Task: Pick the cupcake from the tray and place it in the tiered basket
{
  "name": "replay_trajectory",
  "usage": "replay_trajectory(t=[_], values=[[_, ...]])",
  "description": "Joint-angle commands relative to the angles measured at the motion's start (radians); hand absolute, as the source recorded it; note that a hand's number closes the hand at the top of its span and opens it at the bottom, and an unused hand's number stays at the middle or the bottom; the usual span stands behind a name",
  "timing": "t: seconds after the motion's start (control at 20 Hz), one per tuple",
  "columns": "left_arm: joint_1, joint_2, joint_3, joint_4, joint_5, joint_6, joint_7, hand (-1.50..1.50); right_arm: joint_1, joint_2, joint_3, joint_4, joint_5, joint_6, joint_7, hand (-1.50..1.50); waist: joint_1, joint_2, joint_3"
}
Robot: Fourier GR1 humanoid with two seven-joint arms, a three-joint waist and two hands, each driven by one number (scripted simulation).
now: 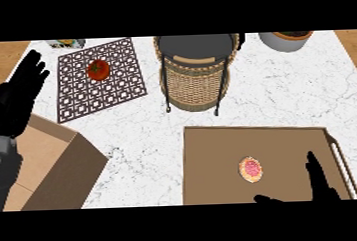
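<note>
A small cupcake (250, 169) with pink frosting lies on the brown tray (212, 156) at the lower right of the counter. My right hand (317, 180) rises from the bottom edge just right of the cupcake, fingers straight and thumb spread, not touching it. The wicker tiered basket (195, 72) stands at the top middle, its dark upper tier bare. My left hand (16, 95) rests open at the left edge, fingers up.
A dark lattice mat (121, 89) with a tomato (97, 70) lies left of the basket. An open cardboard box (61, 166) sits at lower left. A grey pot (286, 40) stands at top right. A packet (67, 44) peeks in at top left.
</note>
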Motion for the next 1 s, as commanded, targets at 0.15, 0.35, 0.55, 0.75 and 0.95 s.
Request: replay_trajectory(t=[0.15,0.35,0.55,0.75,0.95], values=[[0.203,-0.025,-0.046,0.085,-0.032,-0.044,0.032,0.00,0.003,-0.081,0.030,-0.097,0.019,0.039,0.312,-1.50,0.003,0.025,-0.012],[0.230,-0.048,-0.038,0.063,-0.052,-0.040,0.027,0.00,0.024,-0.121,0.046,-0.185,0.044,0.048,0.440,-1.50,-0.010,0.019,-0.011],[0.257,-0.038,-0.008,0.056,-0.053,-0.066,0.035,0.00,-0.013,-0.101,0.044,-0.186,0.045,0.045,0.482,-1.50,-0.004,0.019,-0.006],[0.275,-0.053,0.013,0.069,-0.071,-0.071,-0.002,0.00,0.002,-0.099,0.072,-0.234,0.063,0.051,0.512,-1.50,-0.025,0.021,-0.007],[0.303,-0.033,0.025,0.028,-0.061,-0.093,0.017,0.00,-0.007,-0.098,0.054,-0.241,0.056,0.059,0.520,-1.50,-0.019,0.018,-0.005]])
